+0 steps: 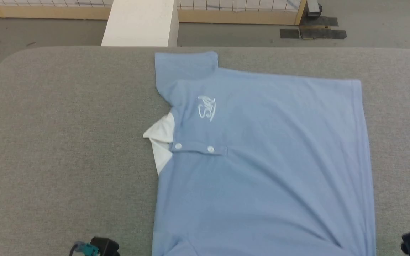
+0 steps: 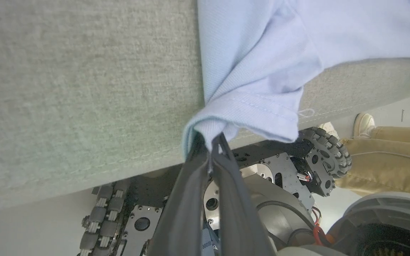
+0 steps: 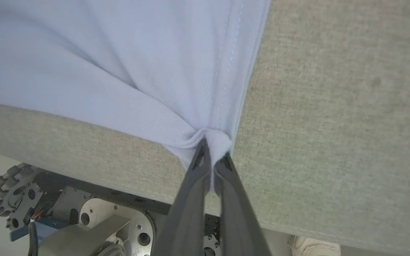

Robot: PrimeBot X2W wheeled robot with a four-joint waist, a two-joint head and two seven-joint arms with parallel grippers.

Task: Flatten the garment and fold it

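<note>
Shirt [image 1: 262, 160] soft, limp, light. Left gripper [image 2: 210, 144] pinched tight on sleeve, right gripper [image 3: 214, 156] on hem corner, table [image 1: 66, 142] near edge.

Place: robot test lab or workshop
Barrier: wire-mesh fence [image 1: 240, 4] on a wooden frame
Floor: bare grey floor [image 1: 368, 39] with black tape patches [image 1: 322, 34]
Work surface: grey fabric-covered table [image 1: 66, 142]

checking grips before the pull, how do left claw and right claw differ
The left claw pinches the garment's sleeve cuff; right claw pinches its bottom hem corner. Cloth at the left claw flops loosely; at the right claw it fans in creases. Both are shut on cloth.
</note>
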